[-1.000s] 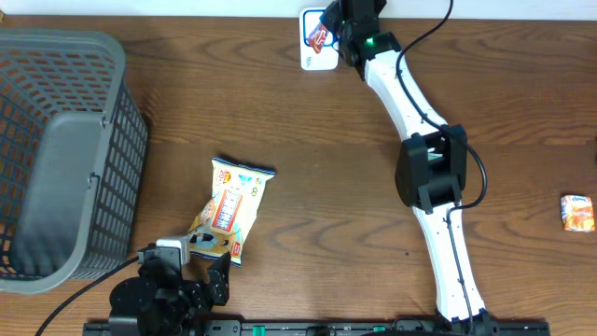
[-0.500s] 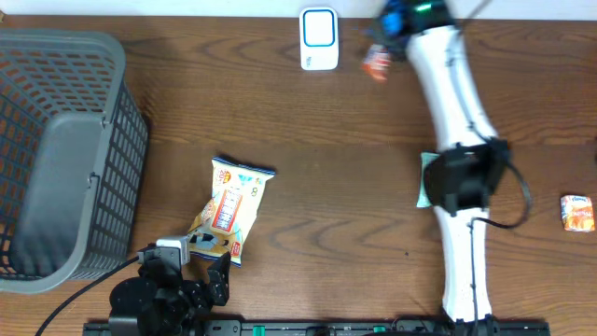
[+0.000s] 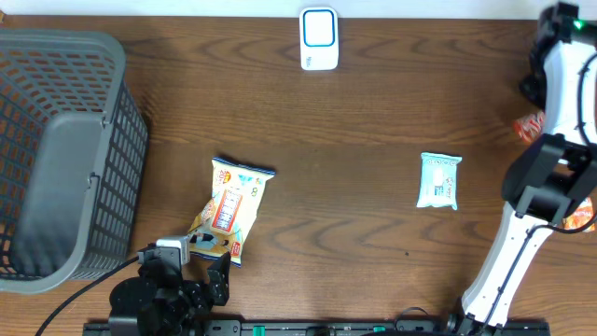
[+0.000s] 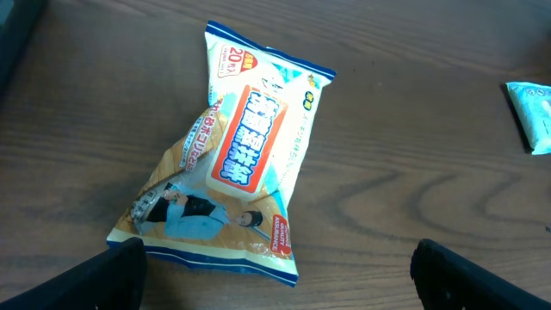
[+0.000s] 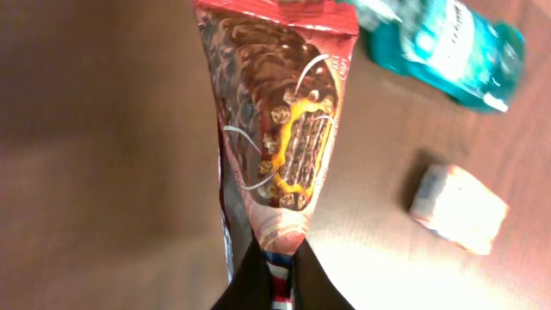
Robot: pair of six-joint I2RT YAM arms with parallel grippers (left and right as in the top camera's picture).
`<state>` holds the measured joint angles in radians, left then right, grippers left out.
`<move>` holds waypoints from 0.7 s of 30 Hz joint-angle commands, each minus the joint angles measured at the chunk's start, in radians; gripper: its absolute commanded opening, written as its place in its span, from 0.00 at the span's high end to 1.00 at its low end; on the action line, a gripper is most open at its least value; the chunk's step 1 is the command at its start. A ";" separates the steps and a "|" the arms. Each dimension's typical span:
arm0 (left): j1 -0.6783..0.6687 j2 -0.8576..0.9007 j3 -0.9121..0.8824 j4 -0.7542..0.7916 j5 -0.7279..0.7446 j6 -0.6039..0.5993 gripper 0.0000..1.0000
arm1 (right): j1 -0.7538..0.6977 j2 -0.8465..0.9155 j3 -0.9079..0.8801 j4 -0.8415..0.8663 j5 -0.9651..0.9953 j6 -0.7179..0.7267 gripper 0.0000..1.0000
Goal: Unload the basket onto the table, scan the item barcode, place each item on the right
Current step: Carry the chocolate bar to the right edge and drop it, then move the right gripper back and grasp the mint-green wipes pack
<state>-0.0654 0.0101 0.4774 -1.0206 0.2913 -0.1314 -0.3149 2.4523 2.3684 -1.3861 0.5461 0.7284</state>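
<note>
- The right gripper (image 5: 275, 280) is pressed together on the crimped end of a red chocolate snack packet (image 5: 280, 129). The packet hangs from that pinch over the desk (image 3: 373, 121), close to its right edge.
- The scanner (image 3: 318, 39), a white unit with a blue-rimmed window, stands at the middle of the desk's far edge, well apart from the held packet. Nothing faces its window, so no scan is under way at this moment.
- The right wrist view shows a teal packet (image 5: 448, 47) and a small white-and-orange packet (image 5: 456, 207) lying on the desk beyond the held one. A pale green packet (image 3: 439, 180) lies further in from the right edge.
- Judged from this, the step in hand is handling one packet at the right-side group of items, either lifting it for a scan or setting it down there. The earlier pictures show it is the latter.
- No barcode shows on the visible face.
- Since it is being set down, the gripper only needs to spread over a bare patch.
- The left gripper (image 3: 189, 264) sits spread wide and holds nothing, at the near edge just short of a snack bag (image 4: 250, 164).
- A grey basket (image 3: 56, 84) stands at the left edge.
</note>
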 commanded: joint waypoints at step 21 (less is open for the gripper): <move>0.002 -0.006 0.004 0.001 0.015 -0.005 0.02 | 0.194 -0.298 0.039 -0.312 -0.287 0.116 0.01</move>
<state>-0.0654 0.0101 0.4774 -1.0210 0.2913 -0.1314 -0.1860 2.1220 2.4397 -1.6924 0.3901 0.8410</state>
